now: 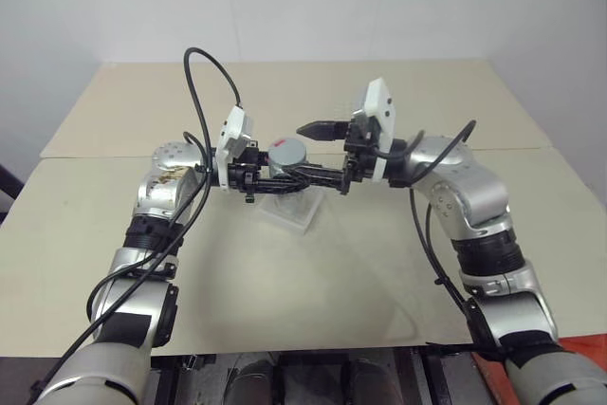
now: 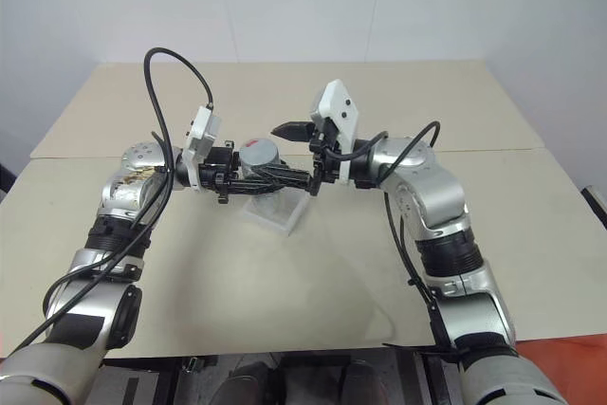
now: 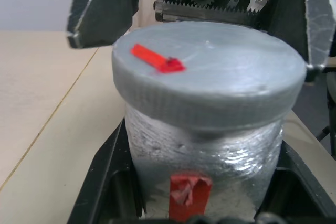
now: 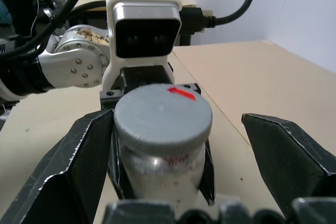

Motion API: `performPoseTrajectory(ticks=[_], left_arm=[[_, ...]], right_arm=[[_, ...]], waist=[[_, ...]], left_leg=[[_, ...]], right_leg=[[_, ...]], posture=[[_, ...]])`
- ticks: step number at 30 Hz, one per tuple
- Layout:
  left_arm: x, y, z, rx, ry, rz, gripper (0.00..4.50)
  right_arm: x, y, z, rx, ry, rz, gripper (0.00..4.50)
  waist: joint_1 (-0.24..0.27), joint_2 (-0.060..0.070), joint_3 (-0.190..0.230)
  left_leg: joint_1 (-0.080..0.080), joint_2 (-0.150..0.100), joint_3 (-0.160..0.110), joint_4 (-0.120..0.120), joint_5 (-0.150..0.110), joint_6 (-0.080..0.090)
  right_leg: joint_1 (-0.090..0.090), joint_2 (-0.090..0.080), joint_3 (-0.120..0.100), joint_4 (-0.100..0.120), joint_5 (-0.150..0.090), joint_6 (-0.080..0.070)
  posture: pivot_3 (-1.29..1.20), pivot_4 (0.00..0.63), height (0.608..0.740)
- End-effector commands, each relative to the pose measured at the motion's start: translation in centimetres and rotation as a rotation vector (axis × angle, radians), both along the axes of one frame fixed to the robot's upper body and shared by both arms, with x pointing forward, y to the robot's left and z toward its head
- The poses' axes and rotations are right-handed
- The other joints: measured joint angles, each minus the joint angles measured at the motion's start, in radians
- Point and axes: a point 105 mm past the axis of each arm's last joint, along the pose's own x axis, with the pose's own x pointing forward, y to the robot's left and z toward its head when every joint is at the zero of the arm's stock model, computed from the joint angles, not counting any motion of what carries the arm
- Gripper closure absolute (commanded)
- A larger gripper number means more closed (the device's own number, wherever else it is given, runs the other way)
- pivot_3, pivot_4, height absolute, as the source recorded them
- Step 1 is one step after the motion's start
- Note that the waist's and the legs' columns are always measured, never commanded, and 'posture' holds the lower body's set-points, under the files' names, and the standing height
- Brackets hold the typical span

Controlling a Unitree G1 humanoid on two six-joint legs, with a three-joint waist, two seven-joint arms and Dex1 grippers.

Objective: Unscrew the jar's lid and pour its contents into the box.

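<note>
Pale beige worktop (image 1: 313, 282) runs back to a plain white wall, with a seam across it just behind where the two arms meet over its middle.

The left hand (image 1: 258, 179) points across to the right and is clamped tight on the jar (image 3: 205, 156), holding it upright in the air above the worktop; in the left wrist view its black fingers (image 3: 100, 182) press against the jar's lower wall on both sides. The jar's wall looks cloudy and silvery, and a red mark (image 3: 189, 195) sits low on its side. The lid (image 1: 287, 153) is still on, a round grey cap with a small red strip (image 3: 156, 59) on its top.

The right hand (image 1: 325, 154) points left toward the jar with its fingers spread wide, one passing above and behind the lid, the other running beside the jar lower down. In the right wrist view the two black fingers (image 4: 79, 156) stand on either side of the lid (image 4: 163, 114); the one on the jar's side seems to be just touching or barely clear of the cap, though I cannot tell which, and the other is well apart.

Directly below the jar, on the middle of the worktop, lies the box (image 1: 289, 212), a shallow clear tray set at a slight angle to the front edge.
</note>
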Motion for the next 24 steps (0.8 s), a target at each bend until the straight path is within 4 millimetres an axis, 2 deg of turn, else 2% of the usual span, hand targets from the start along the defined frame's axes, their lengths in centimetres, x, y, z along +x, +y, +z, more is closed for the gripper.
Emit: performPoseTrajectory(ticks=[1,16,20,24], left_arm=[[-0.7,0.0,1.2,-0.01,-0.053,-0.046,2.5],[-0.7,0.0,1.0,-0.011,-0.048,-0.038,2.5],[-0.4,-0.2,1.0,-0.019,-0.054,-0.017,2.5],[-0.4,-0.3,0.9,-0.021,-0.054,-0.017,2.5]], right_arm=[[0.8,-2.6,1.7,0.049,-0.057,-0.103,0.07],[-0.5,-4.0,0.8,0.024,-0.053,-0.083,0.07],[-1.9,-2.9,1.4,0.016,-0.055,-0.029,0.07],[-2.4,-2.0,1.8,0.014,-0.04,-0.019,0.07]], waist=[[0.001,0.0,0.0],[0.003,0.0,0.0],[0.003,0.0,0.0],[0.003,0.0,0.0]], left_leg=[[0.0,0.0,0.0,0.0,0.0,0.0],[0.0,0.0,0.0,0.0,0.0,0.0],[0.0,0.0,0.0,0.0,0.0,0.0],[0.0,0.0,0.0,0.0,0.0,0.0]], right_leg=[[0.0,0.0,0.0,0.0,0.0,0.0],[0.0,0.0,0.0,0.0,0.0,0.0],[0.0,0.0,0.0,0.0,0.0,0.0],[0.0,0.0,0.0,0.0,0.0,0.0]], posture=[[0.0,0.15,0.74],[0.0,0.15,0.74],[0.0,0.15,0.74],[0.0,0.15,0.74]])
